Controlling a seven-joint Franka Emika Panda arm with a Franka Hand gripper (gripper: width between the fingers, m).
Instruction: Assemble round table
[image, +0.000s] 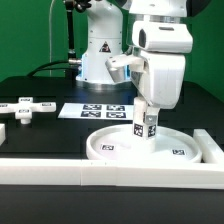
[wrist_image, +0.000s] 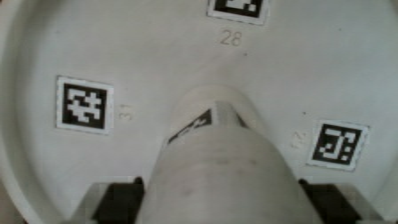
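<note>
**Around the Work: Bench, Board, Rails, Backdrop**

A black bench (image: 40, 140) spreads across the exterior view. The marker board (image: 93, 111) lies flat on it toward the back, a thin white sheet printed with black square tags. A long straight white rail (image: 50, 172) runs along the bench's near edge, across the whole picture. A second white rail (image: 212, 148) lies at an angle at the exterior view's right, close to the first rail's end. Behind stands a plain green wall (image: 30, 45), with dark cables (image: 68, 30) hanging before it toward the exterior view's left.

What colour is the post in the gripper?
White, with black-and-white square tags; the post shows best in the exterior view.
</note>
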